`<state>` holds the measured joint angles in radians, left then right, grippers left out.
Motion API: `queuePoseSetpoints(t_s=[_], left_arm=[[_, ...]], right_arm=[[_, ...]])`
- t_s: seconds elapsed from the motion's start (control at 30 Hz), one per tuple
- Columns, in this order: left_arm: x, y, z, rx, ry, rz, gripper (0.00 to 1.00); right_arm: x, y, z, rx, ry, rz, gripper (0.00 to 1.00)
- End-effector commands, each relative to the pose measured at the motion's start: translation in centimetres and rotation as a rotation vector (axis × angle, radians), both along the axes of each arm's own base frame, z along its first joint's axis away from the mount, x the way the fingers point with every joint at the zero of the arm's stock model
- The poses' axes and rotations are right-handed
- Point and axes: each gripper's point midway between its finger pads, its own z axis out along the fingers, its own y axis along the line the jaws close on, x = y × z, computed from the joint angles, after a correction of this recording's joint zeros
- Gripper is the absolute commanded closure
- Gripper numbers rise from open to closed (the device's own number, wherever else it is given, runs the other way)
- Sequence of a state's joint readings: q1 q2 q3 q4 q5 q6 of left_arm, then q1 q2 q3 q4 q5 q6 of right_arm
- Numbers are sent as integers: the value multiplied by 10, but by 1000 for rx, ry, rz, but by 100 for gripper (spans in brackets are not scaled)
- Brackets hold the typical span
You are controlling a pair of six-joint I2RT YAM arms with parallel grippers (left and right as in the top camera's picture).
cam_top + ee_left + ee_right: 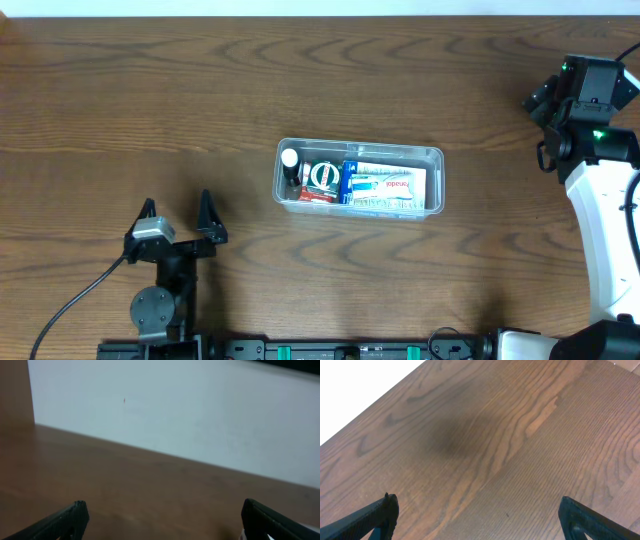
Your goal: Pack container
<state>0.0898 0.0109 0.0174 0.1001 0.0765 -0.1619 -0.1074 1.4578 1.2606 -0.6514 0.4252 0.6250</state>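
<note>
Left gripper (pixel 178 203): near edge of the table (pixel 150 100), jaws wide apart, holding nothing.
Container (pixel 360 148): mid-table, well apart from both arms. It holds a white packet (pixel 390 185), a boxy red-green item (pixel 322 177) and a white-capped bottle (pixel 290 162). No loose goods show; packing looks complete.
Right gripper (pixel 477 515): far right, spread wide, empty. No obstruction seen.

Packets (pixel 385 185) lie in the container (pixel 360 147), midway across the table (pixel 150 100).
</note>
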Motion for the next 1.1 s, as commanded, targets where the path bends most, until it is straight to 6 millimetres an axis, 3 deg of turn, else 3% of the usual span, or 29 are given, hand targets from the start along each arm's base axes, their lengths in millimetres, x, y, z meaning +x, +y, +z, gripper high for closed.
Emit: queuePoseSetpoints(t_s=[0.0, 0.1, 0.23, 1.07], left_arm=[[0, -1, -12, 9, 35, -6, 2], [0, 3, -21, 6, 71, 14, 2], [-3, 5, -47, -2, 179, 28, 2], [-3, 6, -46, -2, 175, 32, 2]], right_arm=[[-1, -3, 1, 0, -6, -20, 1], [-1, -3, 1, -1, -6, -20, 1], [-1, -3, 1, 0, -6, -20, 1], [-1, -3, 1, -1, -6, -20, 1]])
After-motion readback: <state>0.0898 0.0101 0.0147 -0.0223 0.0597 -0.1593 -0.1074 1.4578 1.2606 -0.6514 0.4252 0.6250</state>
